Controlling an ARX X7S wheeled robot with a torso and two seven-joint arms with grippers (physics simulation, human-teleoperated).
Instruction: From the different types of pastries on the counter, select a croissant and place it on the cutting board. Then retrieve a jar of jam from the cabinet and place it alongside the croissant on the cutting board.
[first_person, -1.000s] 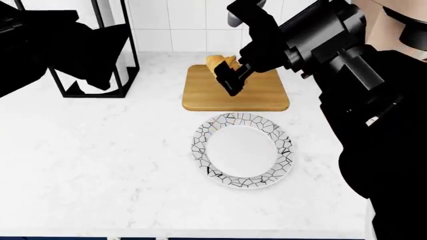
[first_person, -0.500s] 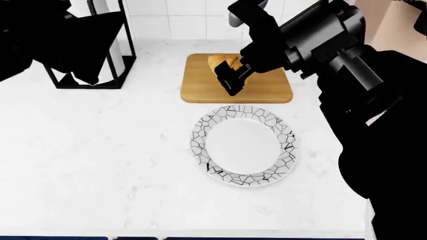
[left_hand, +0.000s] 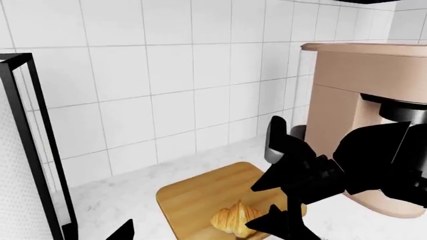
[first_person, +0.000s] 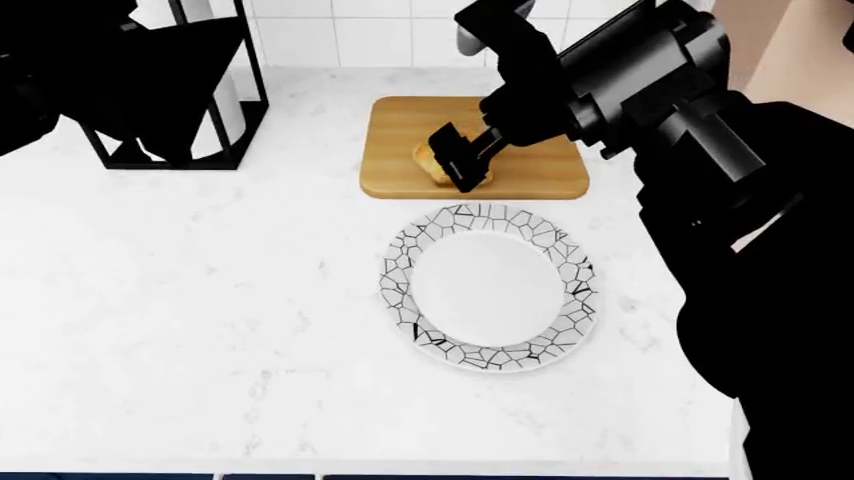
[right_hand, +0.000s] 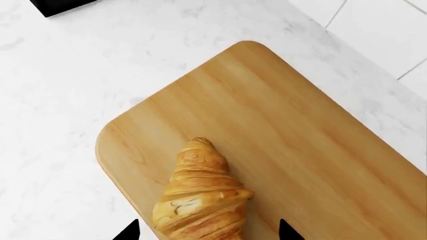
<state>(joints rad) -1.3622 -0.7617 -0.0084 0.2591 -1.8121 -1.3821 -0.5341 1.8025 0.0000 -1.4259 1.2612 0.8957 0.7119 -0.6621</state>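
So your croissant lies on the cutting board, right gripper fingers apart around it; left gripper's fingers can't be judged; jam remains unfetched.

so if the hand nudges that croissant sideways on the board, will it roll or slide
Probably slide or pivot rather than roll: the croissant lies flat on the cutting board, tapering to a point. Its flaky ridges suggest it is light and easily crushed, so a gentle push seems wise.

White square-tiled wall behind — a beige appliance and black wire rack before it.
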